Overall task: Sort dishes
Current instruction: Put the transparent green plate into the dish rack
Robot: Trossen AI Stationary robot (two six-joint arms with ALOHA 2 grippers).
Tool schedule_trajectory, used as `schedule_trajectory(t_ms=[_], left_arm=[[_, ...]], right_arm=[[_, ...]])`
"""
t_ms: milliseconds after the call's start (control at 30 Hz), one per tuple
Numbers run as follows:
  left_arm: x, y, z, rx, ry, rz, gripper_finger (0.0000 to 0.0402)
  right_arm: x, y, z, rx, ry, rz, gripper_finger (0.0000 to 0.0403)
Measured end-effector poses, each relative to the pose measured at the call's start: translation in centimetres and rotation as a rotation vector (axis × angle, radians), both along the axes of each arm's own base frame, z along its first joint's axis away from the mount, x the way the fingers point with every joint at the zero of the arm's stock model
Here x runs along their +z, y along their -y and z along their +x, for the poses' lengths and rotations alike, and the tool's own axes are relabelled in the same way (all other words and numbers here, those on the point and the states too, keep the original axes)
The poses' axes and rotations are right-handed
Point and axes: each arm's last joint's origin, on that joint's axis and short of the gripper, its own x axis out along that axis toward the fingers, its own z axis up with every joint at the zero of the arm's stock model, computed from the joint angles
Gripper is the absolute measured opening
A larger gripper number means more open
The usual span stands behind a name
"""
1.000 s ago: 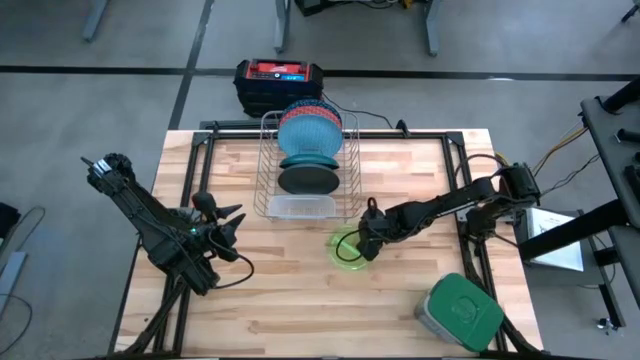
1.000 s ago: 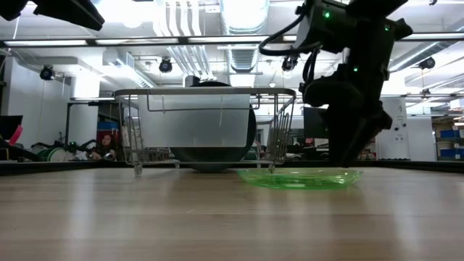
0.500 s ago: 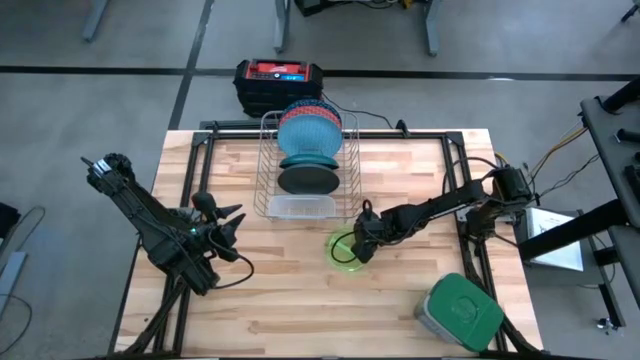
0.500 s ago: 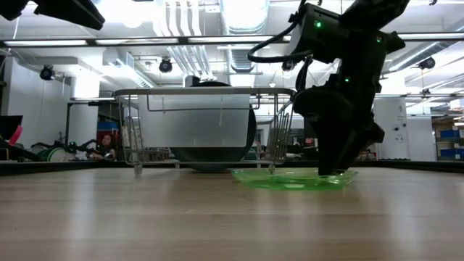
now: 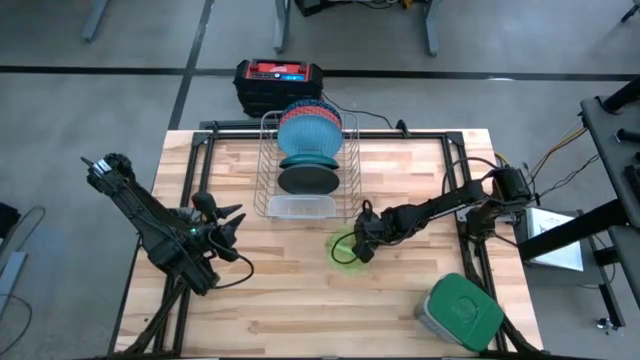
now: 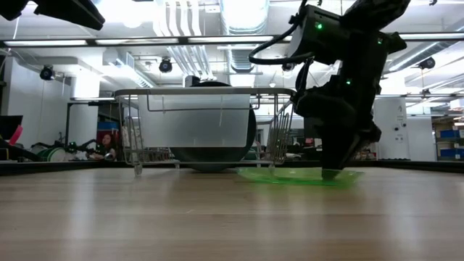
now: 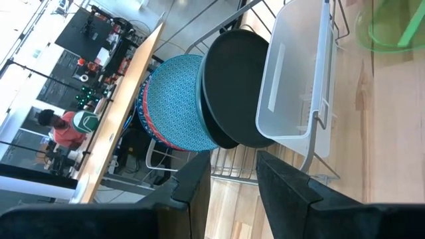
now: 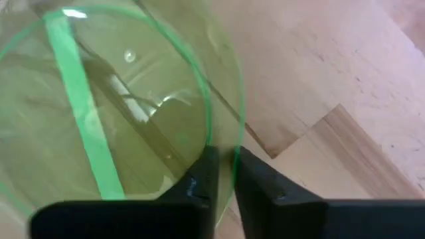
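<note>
Butcher-block table (image 5: 290, 300) stands on a grey floor, with a dark case bearing a red top (image 5: 278, 80) just beyond its far edge.

Containers: the silver wire rack (image 5: 305, 160) sits at the table's far centre. It holds, standing on edge, a blue patterned plate (image 5: 305, 128) with red-patterned edges (image 7: 147, 126) behind it, then a light blue plate (image 5: 303, 160), then a dark plate (image 5: 305, 181), and nearest the front a white rectangular tub (image 5: 300, 208). A grey container with a green lid (image 5: 462, 310) rests at the table's near right corner, well apart from the rack.

The translucent green dish (image 5: 346, 251) lies on the table just in front of the rack's right corner. The right gripper (image 5: 362, 243) is at the dish's rim; the right wrist view shows its fingers (image 8: 199, 179) set narrowly with the thin green rim (image 8: 222, 133) between them. The left gripper (image 5: 228, 235) waits over the table's left side, fingers (image 7: 285, 179) spread apart with nothing between.

The low view alone shows the dish (image 6: 301, 176) sitting low and flat on the wood, with the right arm coming down onto its right part. The left wrist view alone shows a person in a red shirt (image 7: 70, 126) beyond the table.
</note>
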Motion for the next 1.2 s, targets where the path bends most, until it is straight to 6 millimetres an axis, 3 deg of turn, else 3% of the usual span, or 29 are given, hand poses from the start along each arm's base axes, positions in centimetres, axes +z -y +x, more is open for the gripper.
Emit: schedule_trajectory(t_ms=[100,333,600,733,867,1033,1200], left_arm=[[0.0,0.0,0.0,0.000,-0.001,0.000,0.0111],[0.0,0.0,0.0,0.000,-0.001,0.000,0.0111],[0.0,0.0,0.0,-0.001,-0.002,0.001,0.0111],[0.0,0.0,0.0,-0.003,-0.006,0.005,0.0111],[0.0,0.0,0.0,-0.003,-0.006,0.006,0.0111],[0.2,0.0,0.1,-0.012,0.048,0.055,0.0111],[0.3,0.0,0.1,-0.017,0.068,0.079,0.0111]], right_arm=[[0.4,0.0,0.0,0.003,0.019,0.005,0.0005],[2.5,0.0,-0.7,0.021,0.061,0.014,0.0001],[6.5,-1.2,-2.6,0.078,0.165,0.036,0.0000],[9.9,-2.0,-4.0,0.131,0.293,0.044,0.0000],[14.5,-2.3,-5.1,0.170,0.477,-0.073,0.0000],[20.6,-1.5,-5.1,0.207,0.623,-0.427,0.0000],[27.2,-0.4,-4.2,0.334,0.635,-0.792,0.0000]])
